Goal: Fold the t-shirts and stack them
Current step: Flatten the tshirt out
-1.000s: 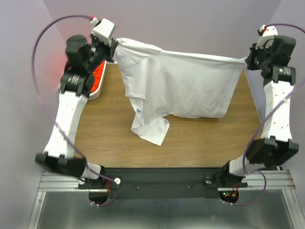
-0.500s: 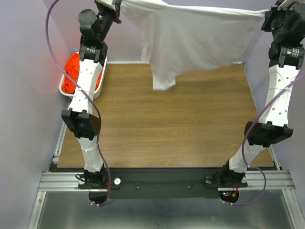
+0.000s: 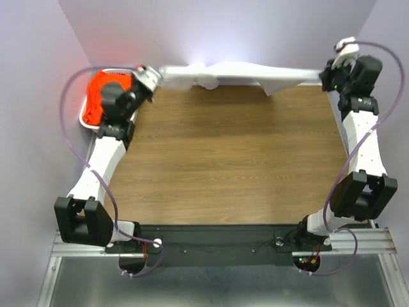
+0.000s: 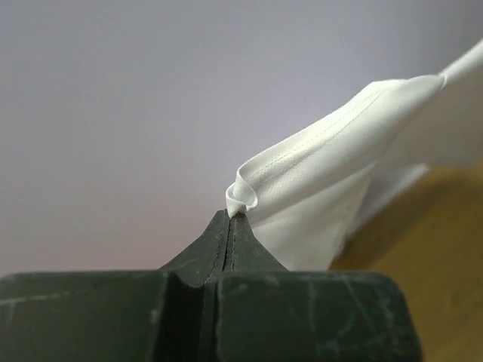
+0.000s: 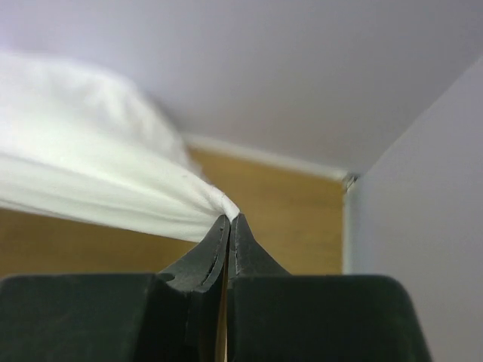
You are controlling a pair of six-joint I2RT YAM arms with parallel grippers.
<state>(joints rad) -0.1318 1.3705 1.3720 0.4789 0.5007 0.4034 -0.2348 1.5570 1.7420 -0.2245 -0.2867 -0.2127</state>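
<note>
The white t-shirt is stretched in a long band along the far edge of the table, between my two grippers. My left gripper is shut on its left corner; the hem pokes out above the closed jaws in the left wrist view. My right gripper is shut on its right corner, and the cloth runs off to the left in the right wrist view. The orange-red t-shirt lies bunched in the basket at the far left.
The white slotted basket stands at the table's far left corner, beside my left arm. The wooden table reaches to purple walls at the back and both sides.
Both grippers are still high above the table at the far edge. The white shirt, hanging wide before, is now a stretched band.
</note>
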